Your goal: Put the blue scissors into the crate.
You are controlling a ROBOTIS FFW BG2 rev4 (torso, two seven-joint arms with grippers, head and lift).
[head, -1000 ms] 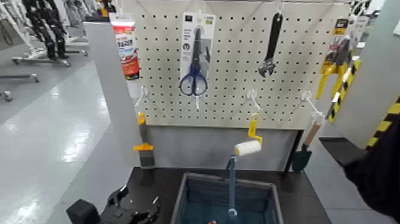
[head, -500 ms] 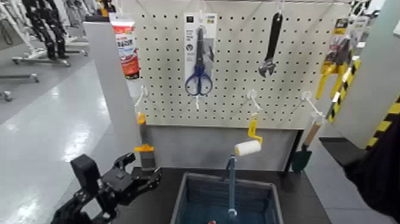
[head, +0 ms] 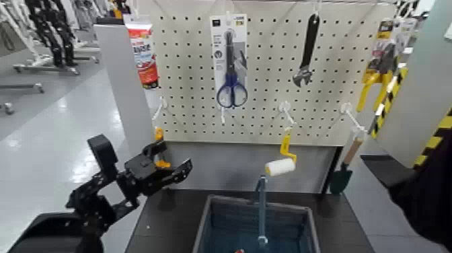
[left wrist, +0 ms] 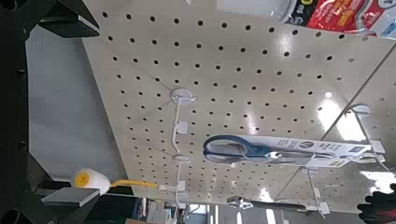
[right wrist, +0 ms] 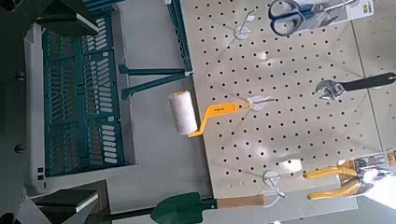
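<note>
Left pincer (head: 172,157) raised, open, below blue scissors (head: 232,94)

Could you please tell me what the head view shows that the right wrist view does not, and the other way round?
Only the head view: the red-and-white tube, the orange-handled tool and the left gripper, open in front of that tool, left of the crate.

Only the right wrist view: the right gripper, open in the foreground.

Both: the pegboard, blue scissors, wrench, yellow-handled pliers, roller, trowel and crate.
</note>
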